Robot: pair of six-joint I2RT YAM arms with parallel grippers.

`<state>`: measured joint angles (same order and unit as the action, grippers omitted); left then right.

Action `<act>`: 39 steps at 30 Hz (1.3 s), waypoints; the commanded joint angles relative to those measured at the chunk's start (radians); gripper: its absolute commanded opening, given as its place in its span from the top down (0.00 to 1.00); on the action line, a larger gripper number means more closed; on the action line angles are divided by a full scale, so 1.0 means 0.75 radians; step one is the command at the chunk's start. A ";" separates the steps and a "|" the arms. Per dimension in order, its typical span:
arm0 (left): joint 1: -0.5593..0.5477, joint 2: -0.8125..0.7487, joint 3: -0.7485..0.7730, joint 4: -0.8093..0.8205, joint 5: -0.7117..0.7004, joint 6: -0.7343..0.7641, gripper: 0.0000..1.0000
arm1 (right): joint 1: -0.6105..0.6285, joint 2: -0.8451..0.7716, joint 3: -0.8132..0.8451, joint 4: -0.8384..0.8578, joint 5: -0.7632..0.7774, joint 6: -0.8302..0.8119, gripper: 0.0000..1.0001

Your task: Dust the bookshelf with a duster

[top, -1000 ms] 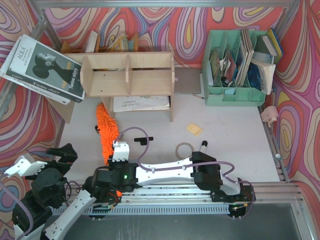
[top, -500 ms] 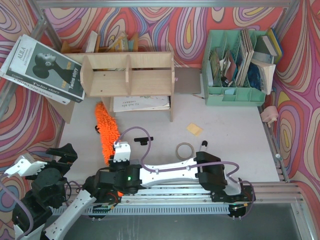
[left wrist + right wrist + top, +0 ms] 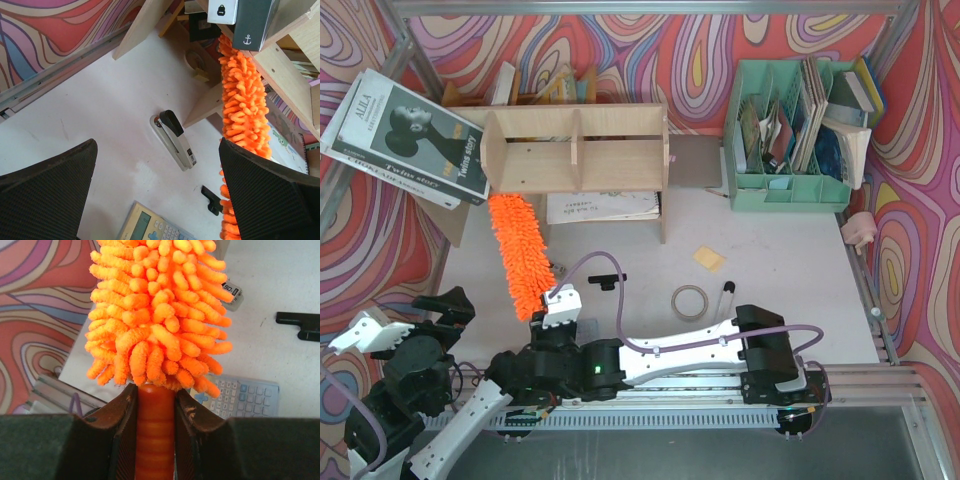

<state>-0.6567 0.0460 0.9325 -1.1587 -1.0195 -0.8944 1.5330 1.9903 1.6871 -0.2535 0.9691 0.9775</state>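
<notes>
The plywood bookshelf (image 3: 575,150) stands at the back left. The orange fluffy duster (image 3: 517,255) slants from my right gripper (image 3: 548,315) up to the shelf's lower left front corner, its tip at the shelf's left side panel. In the right wrist view my right gripper (image 3: 155,425) is shut on the duster's orange handle (image 3: 155,440), with the fluffy head (image 3: 160,310) just above the fingers. My left gripper (image 3: 445,305) is wide open and empty at the near left. In the left wrist view (image 3: 160,200) it sees the duster (image 3: 245,110) beside the shelf's leg (image 3: 277,70).
A stapler (image 3: 172,140), a calculator (image 3: 150,227) and a black clip (image 3: 212,199) lie on the table below the duster. A tape roll (image 3: 689,299), a pen (image 3: 727,292) and a yellow note (image 3: 709,258) lie mid-table. A mint file organizer (image 3: 790,130) stands back right. Large books (image 3: 405,135) lean at the left.
My right gripper has lifted the duster off the table and swung its head left and up to the shelf's lower left corner. The left arm has not moved.
</notes>
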 commanded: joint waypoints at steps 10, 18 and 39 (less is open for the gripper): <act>-0.006 -0.014 -0.007 -0.026 -0.039 -0.008 0.02 | 0.001 0.114 0.084 0.552 -0.211 -0.573 1.00; -0.004 -0.014 -0.009 -0.024 -0.037 -0.009 0.02 | -0.034 0.056 0.031 0.342 -0.013 -0.319 1.00; -0.004 -0.002 -0.008 -0.023 -0.035 -0.007 0.02 | -0.066 0.219 0.183 0.577 -0.369 -0.609 1.00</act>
<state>-0.6567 0.0460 0.9325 -1.1595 -1.0195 -0.8944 1.4792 2.1284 1.7554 0.0486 0.7460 0.6216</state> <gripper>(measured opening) 0.984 0.328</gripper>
